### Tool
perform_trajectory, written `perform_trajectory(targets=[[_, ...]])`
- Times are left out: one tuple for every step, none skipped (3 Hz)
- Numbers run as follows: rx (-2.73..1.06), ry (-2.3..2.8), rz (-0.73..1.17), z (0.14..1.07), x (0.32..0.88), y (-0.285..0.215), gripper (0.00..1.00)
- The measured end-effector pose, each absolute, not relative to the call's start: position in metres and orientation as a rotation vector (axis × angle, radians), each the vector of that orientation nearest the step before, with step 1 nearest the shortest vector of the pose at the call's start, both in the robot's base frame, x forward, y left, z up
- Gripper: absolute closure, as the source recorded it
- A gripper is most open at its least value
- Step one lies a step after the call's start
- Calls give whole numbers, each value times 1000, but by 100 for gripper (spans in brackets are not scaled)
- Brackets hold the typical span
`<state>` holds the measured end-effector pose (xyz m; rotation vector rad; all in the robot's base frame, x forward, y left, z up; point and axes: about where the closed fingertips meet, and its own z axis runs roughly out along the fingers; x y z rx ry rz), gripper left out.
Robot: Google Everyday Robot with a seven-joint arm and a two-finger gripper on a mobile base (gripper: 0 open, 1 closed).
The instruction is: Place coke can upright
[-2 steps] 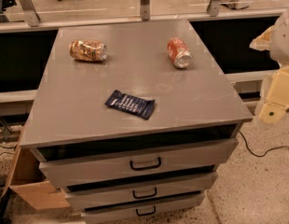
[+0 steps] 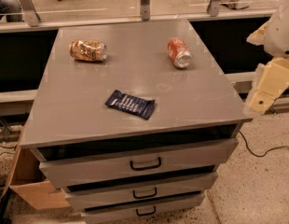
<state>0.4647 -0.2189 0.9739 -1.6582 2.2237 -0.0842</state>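
Note:
The coke can is orange-red and lies on its side at the back right of the grey cabinet top, with its silver top facing the front. My gripper shows as cream-coloured parts at the right edge of the view. It hangs beside the cabinet's right side, off the top and well apart from the can. It holds nothing that I can see.
A gold-tan dented can lies on its side at the back left. A dark blue snack packet lies flat near the front middle. The cabinet has three drawers below. A glass partition stands behind, and a cardboard box sits at the lower left.
My arm at the right has shifted slightly up and to the left. The cans and the packet have not moved.

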Motion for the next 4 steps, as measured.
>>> perform_trajectory(targets=[[-1526,2206,-29,966,525,-218,0],[-1398,2226,26,958,567,-216,0],[-1267,2244,96,950,616,-195,0],[-1164,2275,115,946,663,-165,0]])
